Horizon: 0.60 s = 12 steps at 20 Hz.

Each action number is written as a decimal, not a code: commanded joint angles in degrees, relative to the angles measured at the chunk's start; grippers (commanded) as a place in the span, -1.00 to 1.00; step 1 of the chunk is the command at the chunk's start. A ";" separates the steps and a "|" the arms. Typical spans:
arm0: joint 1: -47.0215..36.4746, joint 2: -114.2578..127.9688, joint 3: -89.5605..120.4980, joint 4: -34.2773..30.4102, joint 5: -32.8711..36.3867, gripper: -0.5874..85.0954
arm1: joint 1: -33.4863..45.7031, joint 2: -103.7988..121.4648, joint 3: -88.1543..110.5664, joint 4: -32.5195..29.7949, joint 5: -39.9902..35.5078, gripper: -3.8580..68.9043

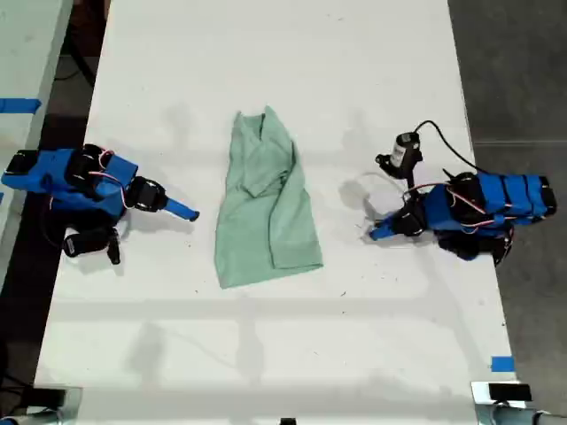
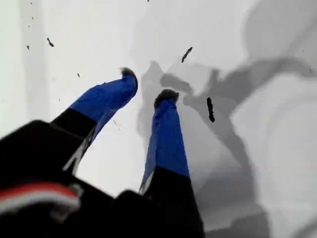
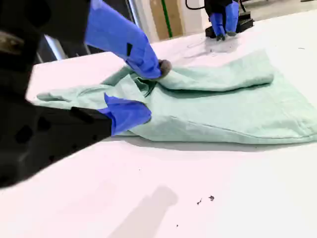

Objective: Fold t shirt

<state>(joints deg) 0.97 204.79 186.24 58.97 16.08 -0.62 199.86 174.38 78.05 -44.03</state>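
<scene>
The t shirt (image 1: 266,208) lies flat on the white bench (image 1: 354,71), in the gap between my two sets of fingers and touched by neither. Its sides look turned in toward the middle, leaving a wrinkled, elongated strip, so I judge the lengthwise folding done and a fold across the length, end to end, not yet made. My second gripper (image 1: 182,211) points straight at the cloth with its fingers spread and nothing between them. In the second wrist view, the shirt (image 3: 223,104) sits just beyond the fingertips (image 3: 161,67), close but apart. My first gripper (image 1: 379,232) sits on the far side of the garment, also near it. Its fingers (image 2: 166,96) are parted over bare bench and pinch nothing. The long axis of the shirt runs crosswise to the line joining the two sets of fingers. The narrow, bunched end points toward the exterior view's top, and the broader hem toward its bottom.
</scene>
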 commanded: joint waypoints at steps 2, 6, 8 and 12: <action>1.58 1.14 2.29 -1.05 -27.33 -0.99 | 0.09 0.70 2.81 0.26 -0.88 -0.59; 2.37 0.79 -2.46 -9.67 -30.94 -0.99 | 0.18 0.70 2.81 0.26 -0.88 -0.59; -0.70 -6.50 -16.96 -1.32 -33.75 -0.99 | 0.18 0.70 2.81 0.26 -0.88 -0.59; -1.85 -45.88 -49.83 11.60 -33.84 -0.77 | 0.18 0.70 2.81 0.26 -0.88 -0.59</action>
<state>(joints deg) -0.35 178.24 154.86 66.62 -16.70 -0.62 199.86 174.38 78.05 -44.03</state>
